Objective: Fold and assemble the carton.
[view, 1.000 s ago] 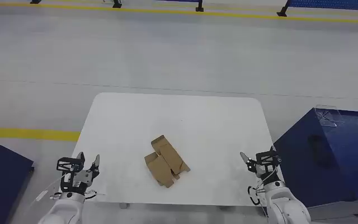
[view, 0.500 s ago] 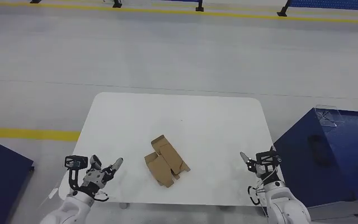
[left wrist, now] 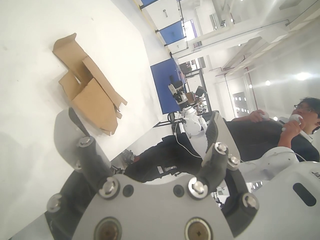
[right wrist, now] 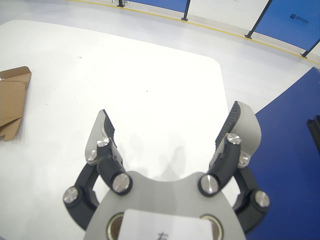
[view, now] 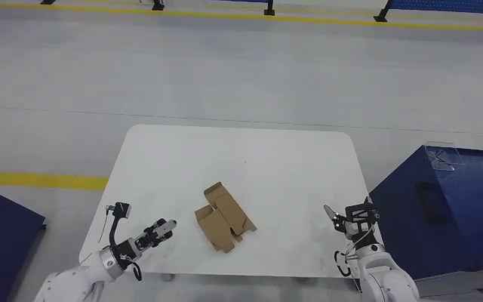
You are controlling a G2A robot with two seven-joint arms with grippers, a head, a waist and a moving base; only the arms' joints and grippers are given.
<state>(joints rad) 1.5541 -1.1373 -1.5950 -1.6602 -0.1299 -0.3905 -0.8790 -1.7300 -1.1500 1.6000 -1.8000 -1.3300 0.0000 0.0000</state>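
A flattened brown cardboard carton (view: 224, 217) lies on the white table (view: 287, 158), near the middle of its front half, with flaps sticking out at both ends. My left gripper (view: 162, 228) is well above the table's front left part, tipped sideways and pointing at the carton a short way off. In the left wrist view the carton (left wrist: 90, 88) lies just beyond the left gripper (left wrist: 142, 123), which is open and holds nothing. My right gripper (view: 349, 215) stands open over the front right corner, far from the carton (right wrist: 12, 96). The right gripper (right wrist: 170, 112) holds nothing.
A dark blue cabinet (view: 430, 211) stands close beside the table's right edge, next to the right arm. Another blue block (view: 15, 234) sits off the front left corner. The table's back half is bare white surface.
My left gripper has swung right along the front edge towards the carton and rolled onto its side. The right arm and the carton have not moved.
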